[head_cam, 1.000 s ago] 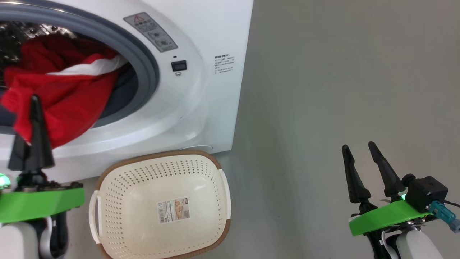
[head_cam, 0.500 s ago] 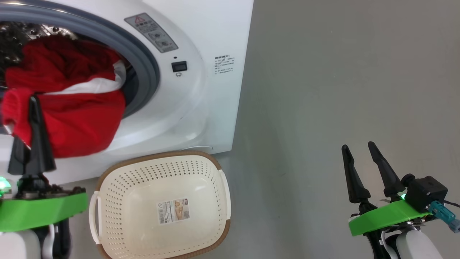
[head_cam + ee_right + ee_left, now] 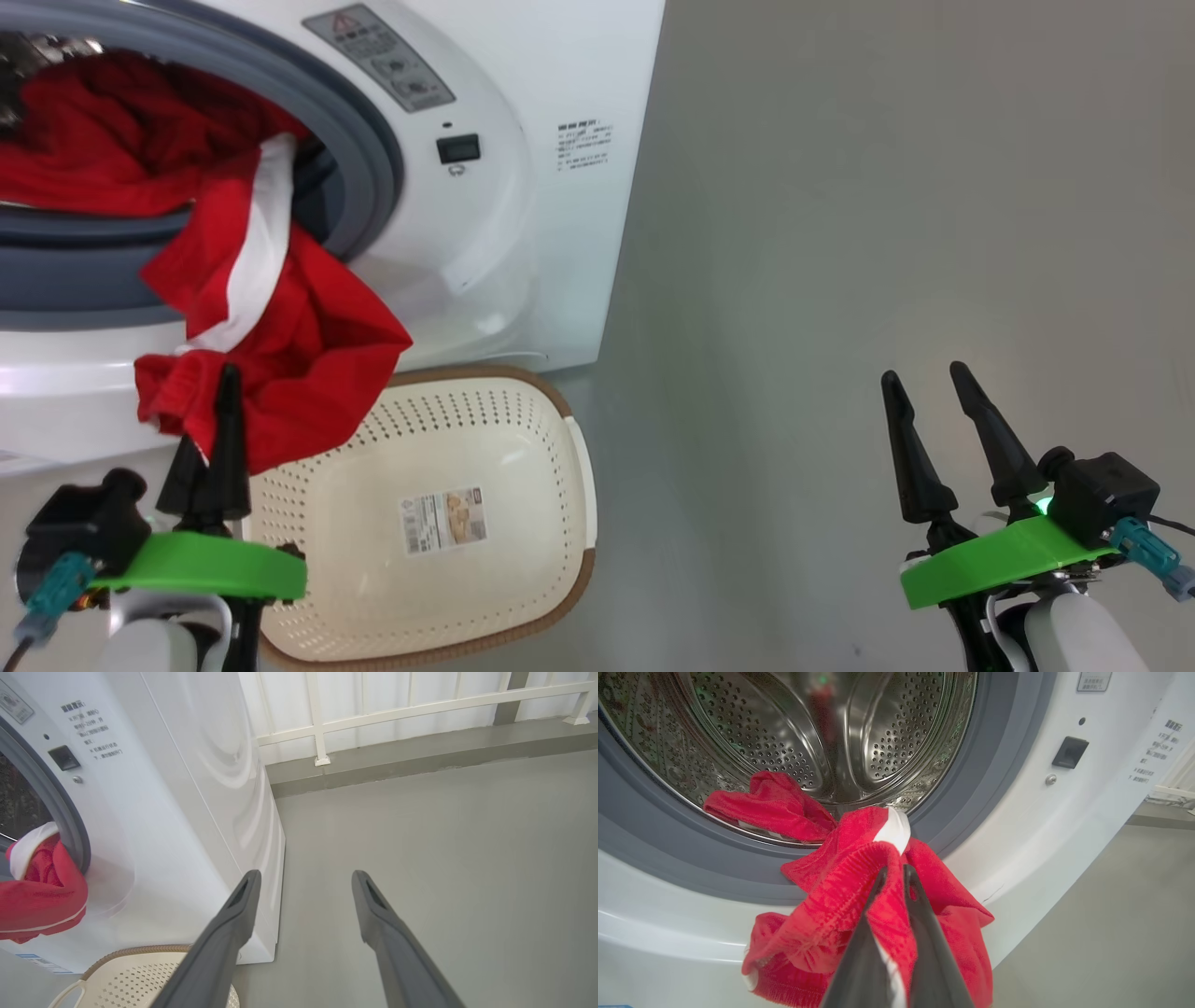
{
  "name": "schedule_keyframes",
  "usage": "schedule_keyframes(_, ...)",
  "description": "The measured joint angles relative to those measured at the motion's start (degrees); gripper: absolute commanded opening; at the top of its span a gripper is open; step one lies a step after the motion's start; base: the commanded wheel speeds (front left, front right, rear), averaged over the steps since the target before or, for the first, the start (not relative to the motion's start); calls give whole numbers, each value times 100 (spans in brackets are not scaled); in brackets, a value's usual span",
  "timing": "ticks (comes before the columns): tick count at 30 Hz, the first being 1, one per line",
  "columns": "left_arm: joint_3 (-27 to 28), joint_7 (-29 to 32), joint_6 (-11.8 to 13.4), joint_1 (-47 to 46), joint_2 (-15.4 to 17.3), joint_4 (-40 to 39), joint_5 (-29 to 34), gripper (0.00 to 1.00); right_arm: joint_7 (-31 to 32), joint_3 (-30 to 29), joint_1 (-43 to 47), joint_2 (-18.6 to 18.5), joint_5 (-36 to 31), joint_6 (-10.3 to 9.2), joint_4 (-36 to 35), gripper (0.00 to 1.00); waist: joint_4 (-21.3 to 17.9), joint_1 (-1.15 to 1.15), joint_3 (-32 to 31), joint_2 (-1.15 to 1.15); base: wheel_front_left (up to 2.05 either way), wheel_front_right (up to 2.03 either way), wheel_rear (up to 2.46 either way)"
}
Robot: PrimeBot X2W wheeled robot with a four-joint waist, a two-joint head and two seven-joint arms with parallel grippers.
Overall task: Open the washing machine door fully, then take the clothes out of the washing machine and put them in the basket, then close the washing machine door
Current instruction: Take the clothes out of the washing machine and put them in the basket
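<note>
The white washing machine (image 3: 523,215) stands at the upper left with its grey ring and steel drum (image 3: 822,732) exposed; its door is out of view. Red clothes (image 3: 280,345) with a white stripe trail out over the ring and hang above the left rim of the cream basket (image 3: 523,579) on the floor. My left gripper (image 3: 227,373) is shut on the clothes' ribbed hem (image 3: 859,891). More red fabric (image 3: 770,807) lies on the drum's lip. My right gripper (image 3: 922,375) hangs open over bare floor at the lower right, holding nothing.
Grey floor (image 3: 887,215) stretches to the right of the machine. In the right wrist view a white railing (image 3: 420,704) on a low kerb runs behind the machine. The basket sits right against the machine's front.
My left gripper has moved down, pulling the red garment out of the drum until it hangs over the basket's edge. The head camera has shifted a little. My right gripper stays put.
</note>
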Motion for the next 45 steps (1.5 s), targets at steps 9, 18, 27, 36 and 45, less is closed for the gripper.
schedule_keyframes(9, -263, 0, -1, -525, 174, 945, -45, 7, 0, 69, -171, 0, 93, 1, -62, 100, -59, 0, 399, 0, 0, 0, 0)
schedule_keyframes(18, -578, 0, -1, -1225, 312, 1838, -104, 18, 0, 91, -469, 0, 144, 1, -149, 100, -137, 0, 923, 0, 0, 0, 0)
schedule_keyframes(27, -784, 0, -1, -1758, 403, 2574, -153, 2, 0, 123, -619, -1, 275, 1, -205, 100, -233, 0, 1358, 0, 0, 0, 0)
schedule_keyframes(36, -1270, 0, -1, -1848, 427, 3304, -480, 0, 0, 136, -736, -1, 297, 1, -231, 100, -300, 0, 1615, 0, 0, 0, 0)
schedule_keyframes(45, -1983, 5, -1, -2189, 474, 4091, -1011, 20, 0, 168, -842, -1, 297, 1, -293, 100, -288, 0, 1902, 0, 0, 0, 0)
